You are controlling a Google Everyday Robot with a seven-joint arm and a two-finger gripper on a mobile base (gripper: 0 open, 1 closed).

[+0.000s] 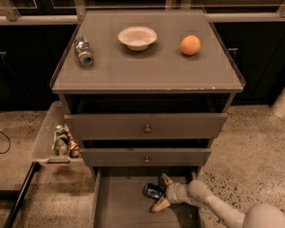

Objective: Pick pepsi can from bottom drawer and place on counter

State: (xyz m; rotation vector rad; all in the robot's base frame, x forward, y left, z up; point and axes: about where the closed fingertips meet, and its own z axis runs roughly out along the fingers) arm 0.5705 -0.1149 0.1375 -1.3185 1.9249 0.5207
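The pepsi can (152, 191), dark blue with a silvery end, lies on its side on the floor of the pulled-out bottom drawer (118, 203), right of centre. My gripper (160, 193) reaches in from the lower right, low inside the drawer. Its fingers (166, 179) are spread, one beyond the can and one in front of it, with the can's right part between them; a gap shows on each side. The counter (147, 70) is the flat grey-brown cabinet top above.
On the counter lie a silver-grey can (83, 51) at left, a white bowl (137, 37) at the back middle and an orange (190, 45) at right. Two knobbed drawers (145, 127) stand slightly open above. A clear bin (61, 141) with small items stands at left.
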